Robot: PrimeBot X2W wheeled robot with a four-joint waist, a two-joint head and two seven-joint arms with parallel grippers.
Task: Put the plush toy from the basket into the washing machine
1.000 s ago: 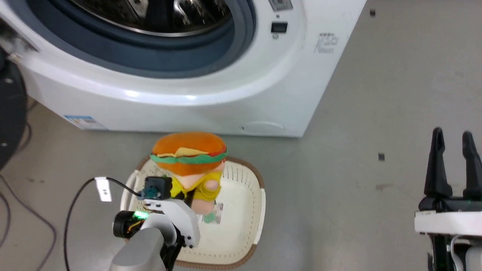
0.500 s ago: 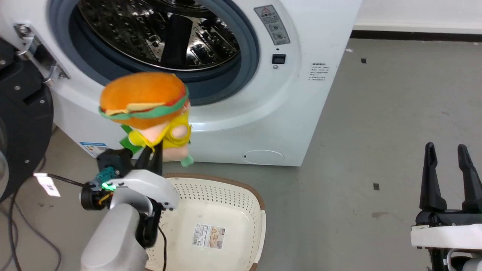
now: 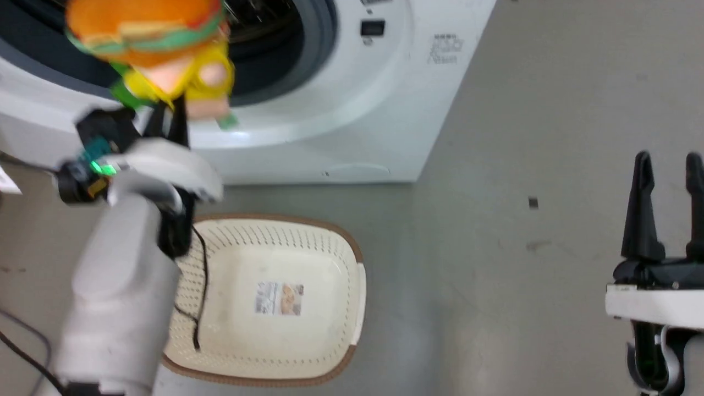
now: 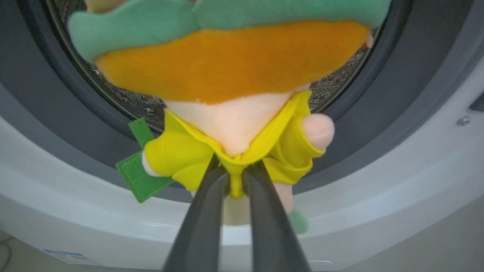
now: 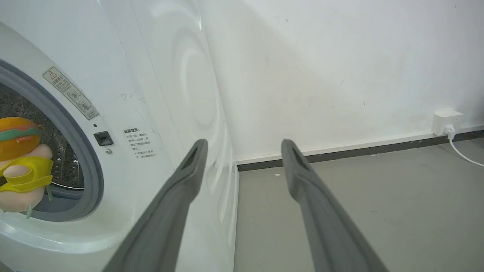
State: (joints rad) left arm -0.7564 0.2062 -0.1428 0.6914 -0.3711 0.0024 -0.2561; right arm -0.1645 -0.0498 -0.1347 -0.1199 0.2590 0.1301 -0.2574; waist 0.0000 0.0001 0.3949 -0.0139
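My left gripper (image 3: 168, 118) (image 4: 235, 170) is shut on the yellow clothing of the plush toy (image 3: 151, 47) (image 4: 230, 83) (image 5: 20, 158), a doll with an orange hamburger head. I hold it in the air in front of the round opening of the white washing machine (image 3: 341, 104) (image 4: 397, 189) (image 5: 151, 94), level with the grey door seal. The cream basket (image 3: 330, 258) stands on the floor below, with just a paper label on its bottom. My right gripper (image 3: 665, 165) (image 5: 242, 147) is open at the right, away from all of them.
Grey floor (image 3: 522, 165) stretches to the right of the machine. A white wall with a socket and cable (image 5: 448, 122) lies beyond. A thin black cable (image 3: 198, 297) hangs from my left arm over the basket's left side.
My left arm has lifted the plush toy out of the basket and up to the drum opening. The head camera has shifted between frames. The right gripper has stayed open.
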